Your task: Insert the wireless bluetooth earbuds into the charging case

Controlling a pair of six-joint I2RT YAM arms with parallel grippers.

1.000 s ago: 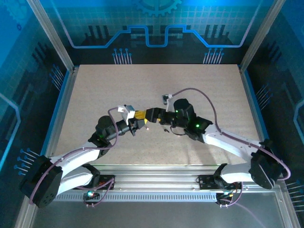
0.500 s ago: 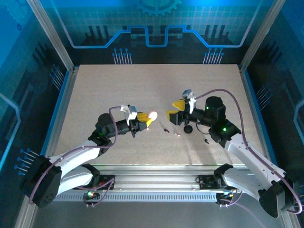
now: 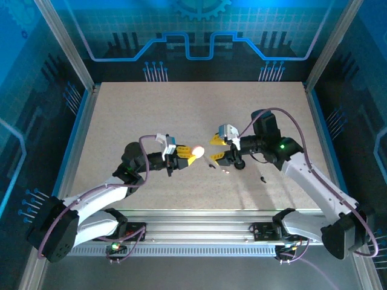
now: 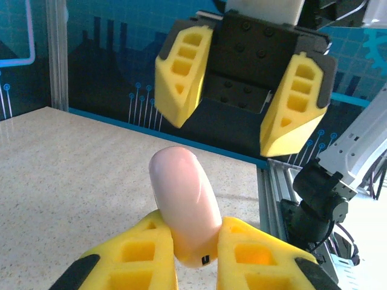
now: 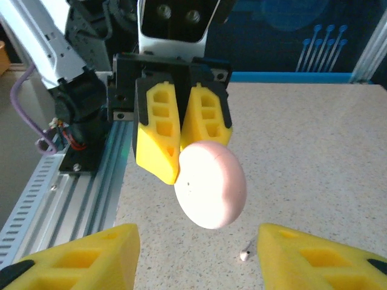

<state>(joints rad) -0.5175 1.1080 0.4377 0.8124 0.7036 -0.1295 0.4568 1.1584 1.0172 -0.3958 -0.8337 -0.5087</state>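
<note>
The left gripper (image 3: 188, 156) pinches the case (image 4: 181, 199) by its edge (a thin hold); the right gripper (image 4: 239, 90) faces the case, spread. The earbuds (image 5: 245, 255) lie on the table (image 3: 181, 109) near the case; a nudge could knock it loose.

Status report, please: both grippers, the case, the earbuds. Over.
Left gripper shut on pink case, in air. Right gripper open, facing it. Earbuds loose on table, not inserted. Case between grippers.

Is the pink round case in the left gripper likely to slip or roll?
The pink case looks smooth, so it may slip; the left gripper pinches only one edge. Being round, it would probably roll if dropped on edge.
</note>
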